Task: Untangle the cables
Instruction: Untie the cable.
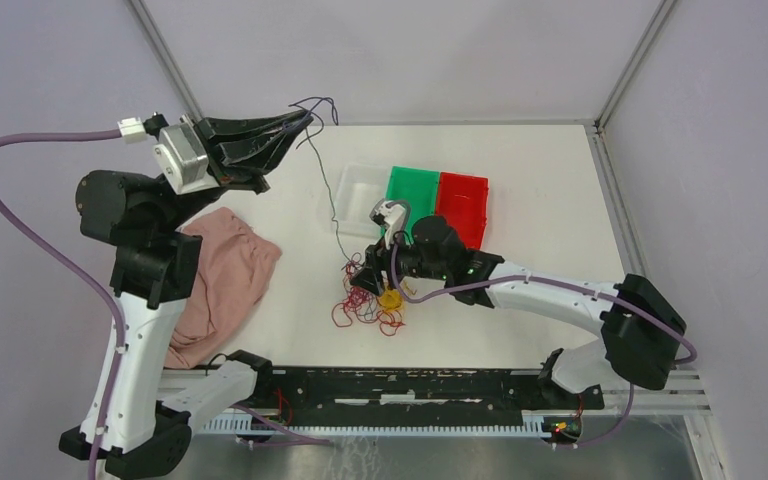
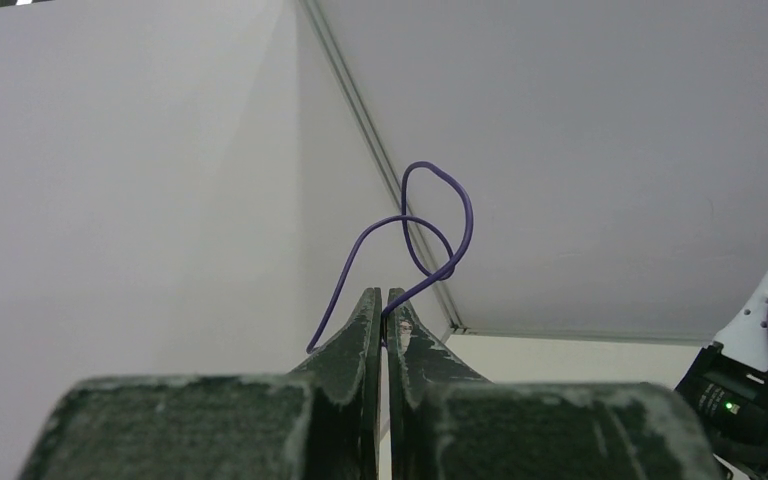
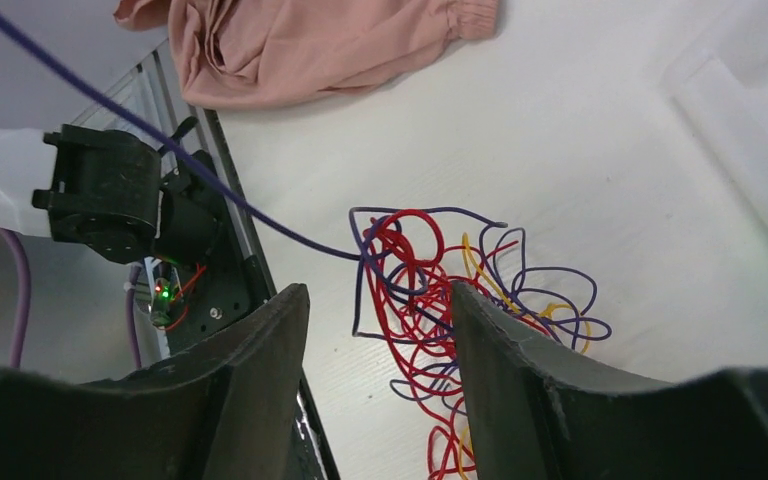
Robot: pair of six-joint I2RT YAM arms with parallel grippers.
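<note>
The cables are a tangle (image 1: 368,306) of thin red, yellow and dark blue-purple strands on the white table, just left of centre. My left gripper (image 1: 298,124) is raised at the back left and shut on one dark blue-purple strand (image 1: 333,200). That strand curls past the tips (image 2: 438,232) and runs down to the tangle. In the left wrist view the gripper (image 2: 382,296) pinches the strand between closed jaws. My right gripper (image 1: 368,280) hovers low over the tangle (image 3: 430,300), open (image 3: 380,292) and empty. The slack strand (image 3: 160,135) crosses the right wrist view.
A pink cloth (image 1: 222,280) lies at the left, also in the right wrist view (image 3: 310,40). A clear tray (image 1: 360,192), a green tray (image 1: 415,190) and a red tray (image 1: 462,200) stand side by side at the back centre. A black rail (image 1: 410,385) runs along the near edge.
</note>
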